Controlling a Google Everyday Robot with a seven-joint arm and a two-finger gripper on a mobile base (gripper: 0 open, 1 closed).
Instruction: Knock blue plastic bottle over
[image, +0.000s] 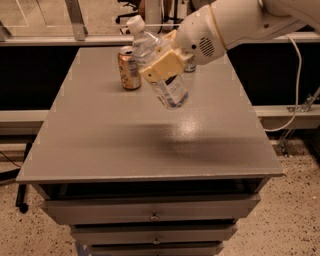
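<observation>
The blue plastic bottle (161, 67) is clear with a white cap and a blue-and-white label. It hangs in the air above the grey table (125, 145), tilted with its cap up and to the left. My gripper (162, 66) is shut on the bottle's middle, its tan fingers (159, 68) wrapped across it. The white arm reaches in from the upper right.
A copper-orange can (129, 68) stands upright at the back left of the table, just left of the bottle. A slim silver-blue can (189, 65) is mostly hidden behind the arm. Drawers sit under the table's front edge.
</observation>
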